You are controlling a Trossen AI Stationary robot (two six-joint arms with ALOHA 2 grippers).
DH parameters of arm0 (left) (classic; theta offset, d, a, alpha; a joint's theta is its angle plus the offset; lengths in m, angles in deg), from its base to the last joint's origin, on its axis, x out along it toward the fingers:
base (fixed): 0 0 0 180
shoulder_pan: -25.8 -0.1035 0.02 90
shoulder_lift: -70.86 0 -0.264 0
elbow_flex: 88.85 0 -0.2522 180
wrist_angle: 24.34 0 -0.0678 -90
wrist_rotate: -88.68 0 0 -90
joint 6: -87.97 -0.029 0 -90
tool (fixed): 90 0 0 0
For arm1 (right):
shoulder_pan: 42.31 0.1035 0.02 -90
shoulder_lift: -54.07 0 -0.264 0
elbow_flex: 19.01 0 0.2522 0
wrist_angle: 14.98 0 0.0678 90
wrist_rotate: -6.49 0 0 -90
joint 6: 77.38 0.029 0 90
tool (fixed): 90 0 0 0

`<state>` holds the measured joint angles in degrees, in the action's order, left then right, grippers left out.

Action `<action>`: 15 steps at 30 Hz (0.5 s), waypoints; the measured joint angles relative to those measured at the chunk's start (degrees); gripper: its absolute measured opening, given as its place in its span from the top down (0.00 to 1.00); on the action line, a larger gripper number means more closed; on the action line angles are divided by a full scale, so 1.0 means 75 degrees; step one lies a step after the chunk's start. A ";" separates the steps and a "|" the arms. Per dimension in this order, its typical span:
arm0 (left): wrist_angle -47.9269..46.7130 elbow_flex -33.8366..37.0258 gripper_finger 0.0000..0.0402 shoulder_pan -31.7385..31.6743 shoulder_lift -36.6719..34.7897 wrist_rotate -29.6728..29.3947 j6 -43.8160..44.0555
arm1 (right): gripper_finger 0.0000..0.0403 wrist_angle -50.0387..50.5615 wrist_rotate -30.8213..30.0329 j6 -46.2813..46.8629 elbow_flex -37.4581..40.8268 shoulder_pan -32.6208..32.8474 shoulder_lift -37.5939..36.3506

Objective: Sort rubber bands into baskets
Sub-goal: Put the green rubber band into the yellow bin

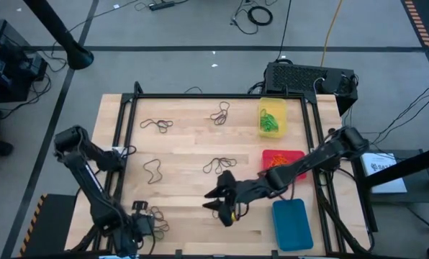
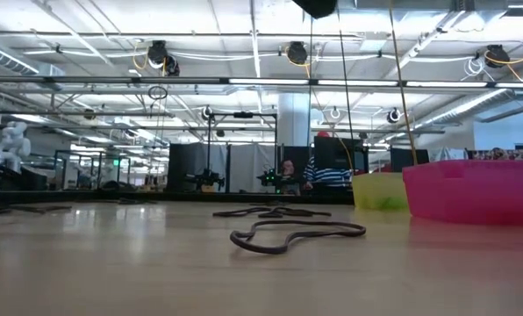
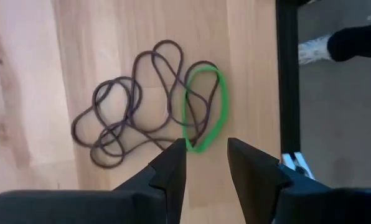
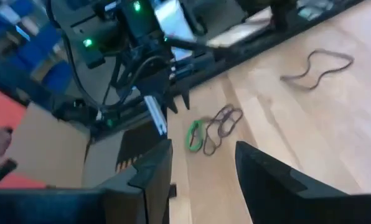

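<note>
The left gripper (image 3: pixel 206 163) hangs with fingers spread and empty just above a green rubber band (image 3: pixel 204 109) tangled with dark bands (image 3: pixel 126 112) at the table's near-left corner. The right gripper (image 1: pixel 222 203), also spread and empty, hovers over bare wood at the near middle, left of the blue basket (image 1: pixel 292 224). Further dark loops (image 1: pixel 157 124) lie scattered on the table (image 1: pixel 186 144). The red basket (image 1: pixel 282 160) and the yellow basket (image 1: pixel 272 116) sit along the right side.

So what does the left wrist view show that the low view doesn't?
Only the left wrist view shows the green rubber band tangled with dark rubber bands, just ahead of the open left end effector. Only the low view shows the red basket, the yellow basket and the room behind. Both show the wooden table.
</note>
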<state>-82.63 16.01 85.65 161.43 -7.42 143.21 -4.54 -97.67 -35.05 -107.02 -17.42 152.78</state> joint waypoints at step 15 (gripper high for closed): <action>0.0456 -0.0006 0.69 0.0123 0.1196 0.0323 0.0396 | 0.58 0.1324 0.0334 -0.0468 -0.0910 -0.0003 0.0465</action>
<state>-79.21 15.96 86.57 170.40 -5.00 146.18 5.38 -95.16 -38.56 -113.84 -17.44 156.26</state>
